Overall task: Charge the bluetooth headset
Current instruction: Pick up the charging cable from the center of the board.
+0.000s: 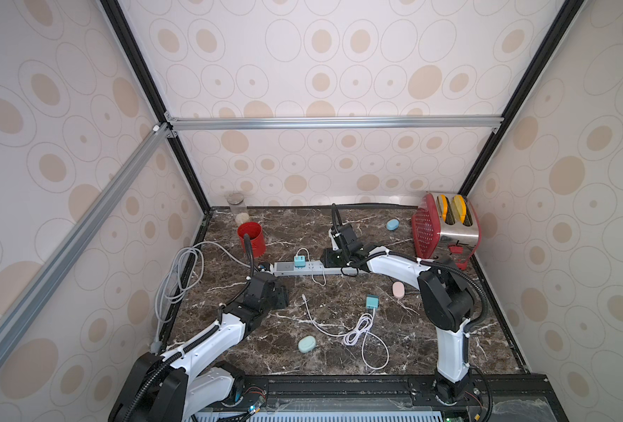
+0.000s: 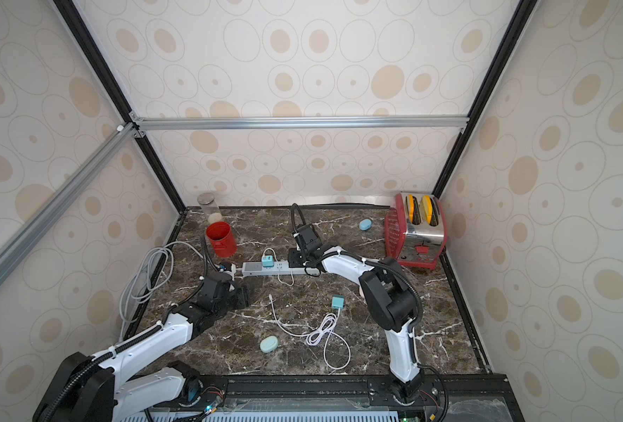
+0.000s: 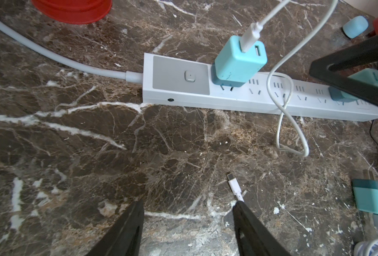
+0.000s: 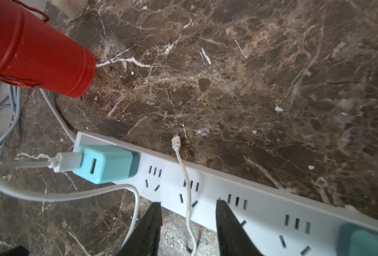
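Three pill-shaped headset cases lie on the marble table: blue point(image 1: 393, 224) at the back, pink point(image 1: 398, 289) by the right arm, mint point(image 1: 307, 344) in front. A white power strip point(image 1: 302, 268) holds a teal charger point(image 4: 108, 163) with a thin white cable point(image 4: 187, 188) draped over the strip. My right gripper point(image 4: 189, 202) is open, its fingers either side of that cable without touching it. The cable's plug point(image 4: 175, 141) rests beyond the strip. My left gripper point(image 3: 188, 204) is open above bare table, one fingertip beside a loose cable's connector point(image 3: 233, 184).
A second teal charger point(image 3: 343, 95) sits in the strip's right end under the right gripper. A loose teal adapter point(image 1: 372, 301) with a coiled white cable point(image 1: 357, 329) lies mid-table. Red cup point(image 1: 252, 237), glass jar point(image 1: 237, 208), toaster point(image 1: 447, 226) and grey cord bundle point(image 1: 178, 277) line the edges.
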`<state>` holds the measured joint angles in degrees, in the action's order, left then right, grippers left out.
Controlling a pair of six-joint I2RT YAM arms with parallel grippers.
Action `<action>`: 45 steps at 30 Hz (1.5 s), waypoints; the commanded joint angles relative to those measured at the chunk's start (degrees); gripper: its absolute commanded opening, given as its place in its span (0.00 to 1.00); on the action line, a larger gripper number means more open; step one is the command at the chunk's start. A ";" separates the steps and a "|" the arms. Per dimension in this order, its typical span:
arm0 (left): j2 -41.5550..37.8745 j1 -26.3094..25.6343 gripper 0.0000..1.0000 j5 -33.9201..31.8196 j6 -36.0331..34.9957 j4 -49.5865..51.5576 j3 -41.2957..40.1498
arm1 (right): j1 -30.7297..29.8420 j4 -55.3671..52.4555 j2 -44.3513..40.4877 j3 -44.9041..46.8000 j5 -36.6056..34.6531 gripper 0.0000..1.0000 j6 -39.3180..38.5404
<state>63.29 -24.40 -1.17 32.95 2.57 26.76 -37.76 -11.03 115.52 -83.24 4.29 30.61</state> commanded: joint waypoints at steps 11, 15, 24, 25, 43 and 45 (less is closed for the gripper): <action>-2.68 1.02 0.66 -0.69 -2.12 -0.22 0.75 | -0.61 -3.60 5.73 -5.97 1.74 0.31 2.14; -3.49 0.97 0.66 -0.94 -2.11 -0.21 0.71 | -0.61 -4.25 7.06 -7.50 2.40 0.28 2.52; -4.44 1.11 0.66 0.39 -2.44 -0.53 1.98 | -0.56 -4.60 6.76 -7.91 2.68 0.06 1.72; -4.83 1.11 0.66 0.82 -2.37 -0.84 1.88 | -0.56 -3.96 6.33 -7.46 2.58 0.05 1.47; -14.55 1.35 0.76 2.30 -0.98 -5.88 6.50 | -0.52 25.04 -13.89 16.84 9.03 0.00 -12.35; -13.20 1.48 0.78 4.14 0.94 -4.34 9.35 | -0.56 29.08 -16.34 20.34 10.11 0.00 -15.49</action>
<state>49.52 -23.64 2.07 31.18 -2.15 30.96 -37.87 9.56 101.89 -66.54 11.38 21.47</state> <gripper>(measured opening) 0.771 0.048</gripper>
